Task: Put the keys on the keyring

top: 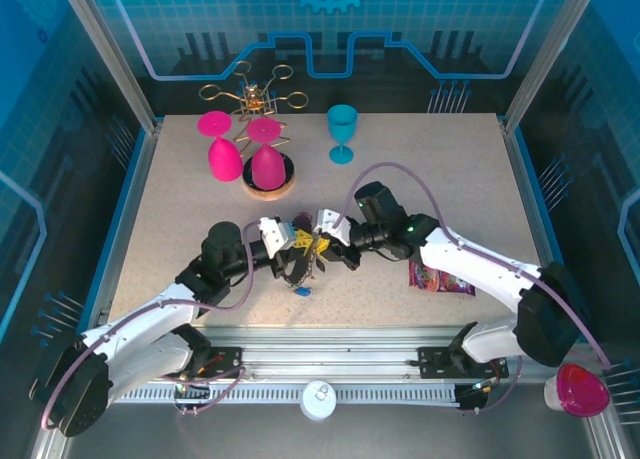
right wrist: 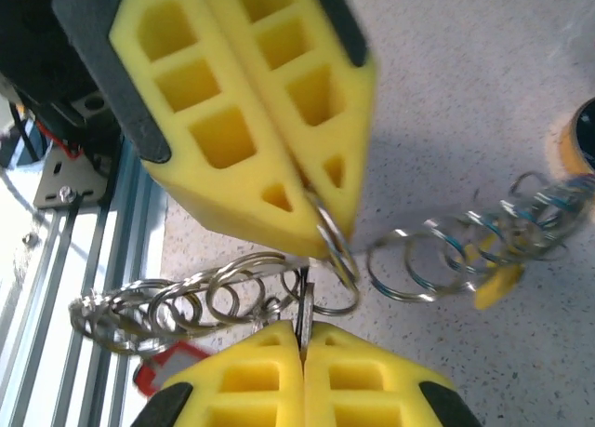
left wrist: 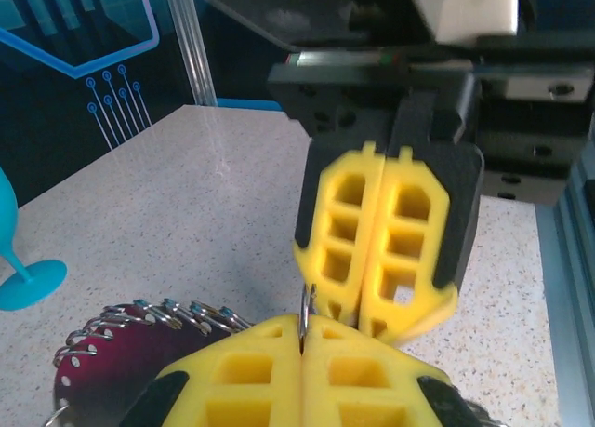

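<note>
Both grippers meet tip to tip above the table's middle. My left gripper (top: 298, 243) (left wrist: 303, 323) is shut on a thin metal split ring (left wrist: 307, 306). My right gripper (top: 318, 245) (right wrist: 303, 329) is shut on a neighbouring thin ring (right wrist: 304, 301). The keyring (top: 296, 269) hangs below them as a dark loop, and its row of silvery rings (right wrist: 186, 301) (left wrist: 153, 315) sags to both sides. A red-tagged key (right wrist: 167, 371) and a yellow-tagged key (right wrist: 497, 280) hang from it. A blue key (top: 303, 291) dangles lowest.
Two pink goblets (top: 225, 154) stand upside down, one on a wooden base, by a gold wire rack (top: 255, 94) at the back left. A teal goblet (top: 342, 131) stands at the back. A coloured packet (top: 440, 277) lies under the right arm.
</note>
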